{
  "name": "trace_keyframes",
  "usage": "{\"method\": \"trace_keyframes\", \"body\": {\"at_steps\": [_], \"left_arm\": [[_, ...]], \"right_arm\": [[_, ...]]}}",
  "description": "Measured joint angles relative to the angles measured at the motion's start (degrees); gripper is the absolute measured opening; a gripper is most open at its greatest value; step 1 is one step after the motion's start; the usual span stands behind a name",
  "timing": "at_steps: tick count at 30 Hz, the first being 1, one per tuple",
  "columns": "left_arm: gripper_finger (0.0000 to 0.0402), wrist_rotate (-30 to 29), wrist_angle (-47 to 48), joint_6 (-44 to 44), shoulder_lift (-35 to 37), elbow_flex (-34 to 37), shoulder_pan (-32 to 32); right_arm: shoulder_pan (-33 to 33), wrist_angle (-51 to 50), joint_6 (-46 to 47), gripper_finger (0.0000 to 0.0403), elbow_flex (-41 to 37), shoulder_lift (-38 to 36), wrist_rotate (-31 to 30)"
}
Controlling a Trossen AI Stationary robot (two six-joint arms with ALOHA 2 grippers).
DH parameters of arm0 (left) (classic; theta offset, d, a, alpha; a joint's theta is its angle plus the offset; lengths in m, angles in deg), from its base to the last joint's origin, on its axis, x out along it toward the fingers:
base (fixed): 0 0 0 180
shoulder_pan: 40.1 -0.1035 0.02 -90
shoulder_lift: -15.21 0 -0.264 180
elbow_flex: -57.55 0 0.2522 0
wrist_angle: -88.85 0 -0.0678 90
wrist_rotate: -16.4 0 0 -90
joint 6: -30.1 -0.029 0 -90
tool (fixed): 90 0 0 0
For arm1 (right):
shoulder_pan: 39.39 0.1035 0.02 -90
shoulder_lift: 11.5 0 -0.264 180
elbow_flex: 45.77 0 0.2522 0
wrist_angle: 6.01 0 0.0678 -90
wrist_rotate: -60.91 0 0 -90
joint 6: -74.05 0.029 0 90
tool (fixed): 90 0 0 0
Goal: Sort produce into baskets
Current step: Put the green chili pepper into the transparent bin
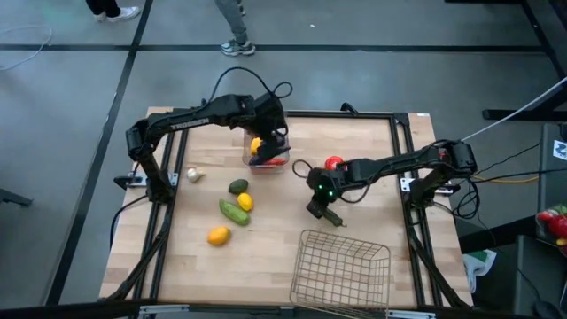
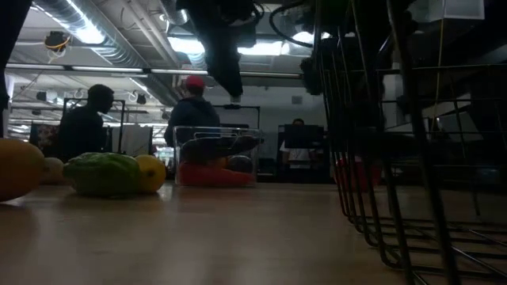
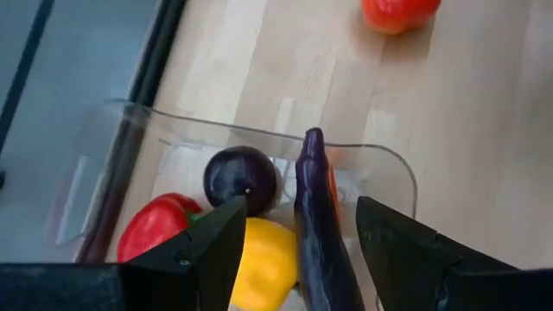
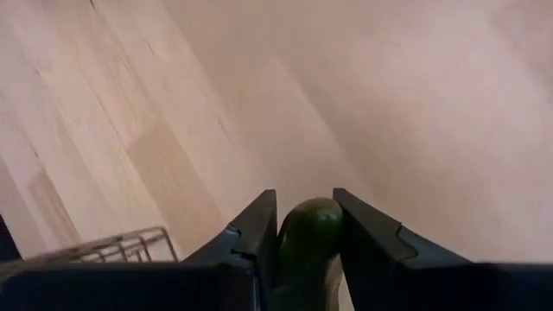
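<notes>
R gripper (image 4: 304, 226): jaws clamped on a dark green veg (image 4: 307, 229), its rounded end poking out between the fingers. It sits over bare wood just beyond the far rim of the wire basket (image 1: 342, 266), toward the table's centre; a corner of the mesh shows in the R wrist view. A red fruit (image 1: 333, 163) lies further off from the basket, by the R arm.

L gripper (image 3: 298, 250): jaws partly apart, gripping nothing. It hangs over the clear bin (image 3: 380, 168), well apart from the wire basket at the table's near edge. A long purple eggplant (image 3: 317, 225) stands tilted between the fingers, but not pinched. Also in the bin: round dark purple fruit (image 3: 242, 177), red pepper (image 3: 160, 226), yellow piece (image 3: 259, 263).

On the table to the basket's L side: green veg (image 1: 238, 186), yellow fruit (image 1: 245, 202), light green veg (image 1: 234, 212), orange-yellow fruit (image 1: 218, 235), all close together. White garlic (image 1: 193, 175) sits farther out on that side.
</notes>
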Motion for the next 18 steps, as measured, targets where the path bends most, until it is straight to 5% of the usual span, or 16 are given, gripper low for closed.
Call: {"method": "trace_keyframes", "body": {"at_steps": [10,18], "left_arm": [[0.0217,-0.3,5.9,3.0,12.3,-0.1,-0.6],[0.0217,-0.4,12.1,8.4,22.8,0.9,-0.4]], "right_arm": [[-6.6,2.3,-10.3,0.0106,6.4,0.0,-0.9],[-11.3,16.6,-17.8,0.0106,9.6,-0.1,-2.5]]}}
